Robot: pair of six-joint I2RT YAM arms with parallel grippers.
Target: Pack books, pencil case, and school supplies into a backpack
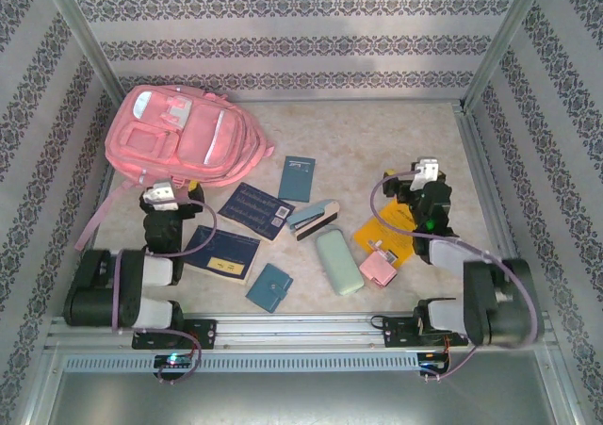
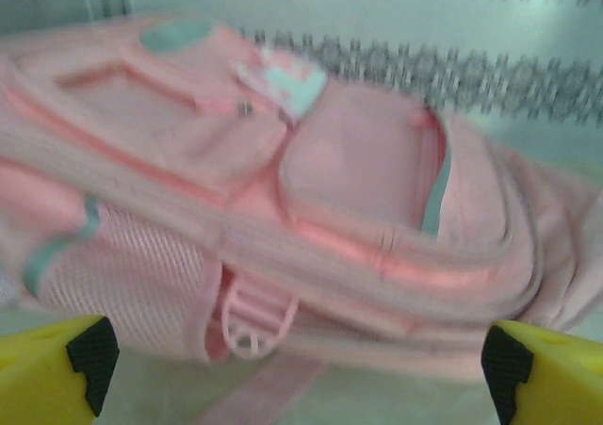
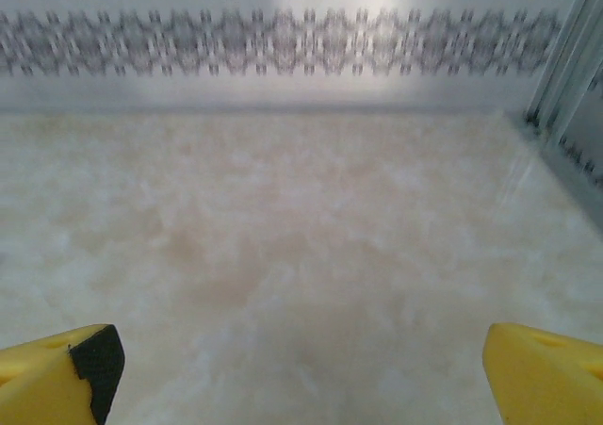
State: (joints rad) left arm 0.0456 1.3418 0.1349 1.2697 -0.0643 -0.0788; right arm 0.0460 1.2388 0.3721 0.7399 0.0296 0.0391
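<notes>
I judge nothing packed yet: 5 books (image 1: pixel 255 210), pencil case (image 1: pixel 339 262), stapler (image 1: pixel 314 218) and pink item (image 1: pixel 379 270) lie on the counter (image 1: pixel 377 133) outside the backpack (image 1: pixel 179 133) in its far left corner, while left gripper (image 2: pixel 297 350) and right gripper (image 3: pixel 301 359) gape wide, empty.

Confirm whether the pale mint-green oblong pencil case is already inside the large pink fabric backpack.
No, the pencil case lies on the table, apart from the backpack.
</notes>
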